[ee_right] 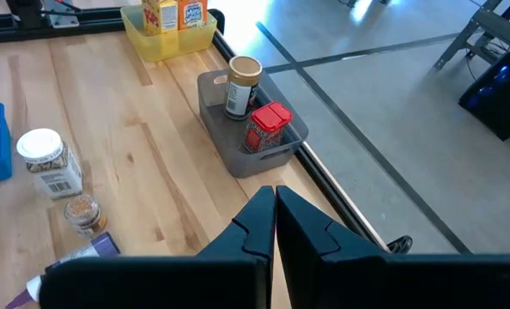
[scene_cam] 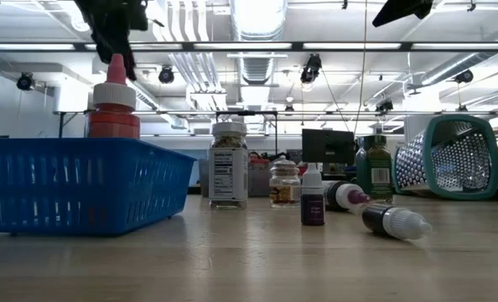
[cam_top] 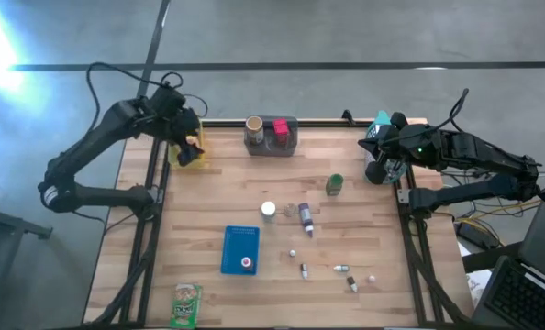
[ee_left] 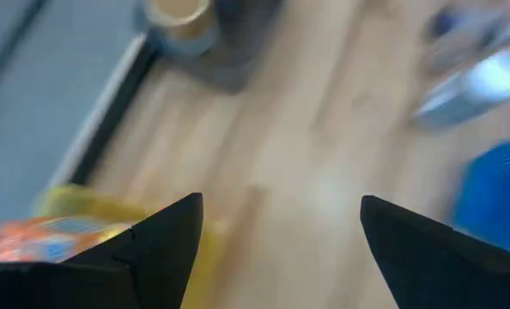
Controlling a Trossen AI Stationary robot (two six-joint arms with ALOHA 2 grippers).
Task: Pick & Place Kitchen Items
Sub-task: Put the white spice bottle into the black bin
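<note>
My left gripper [ee_left: 281,202] hangs open above the table's far left corner [cam_top: 183,139], with nothing between its fingers. Just under it stands a yellow bin [cam_top: 193,158] holding orange packets [ee_left: 45,238]. My right gripper [ee_right: 275,206] is shut on nothing and waits raised at the far right edge [cam_top: 383,158]. A grey bin [ee_right: 238,154] at the far edge holds a tan-lidded jar [ee_right: 242,86] and a red-lidded jar [ee_right: 270,126]. On the table stand a white-lidded jar [cam_top: 268,210], a small jar [cam_top: 291,211] and a green can [cam_top: 334,184]. A purple bottle [cam_top: 305,220] lies beside them.
A blue tray [cam_top: 240,243] near the middle holds a red bottle with a white cap and a red tip [scene_cam: 113,101]. A green packet [cam_top: 187,304] lies at the near left. Several tiny bottles [cam_top: 341,269] are scattered at the near right. A teal mesh basket [scene_cam: 450,155] lies at the far right.
</note>
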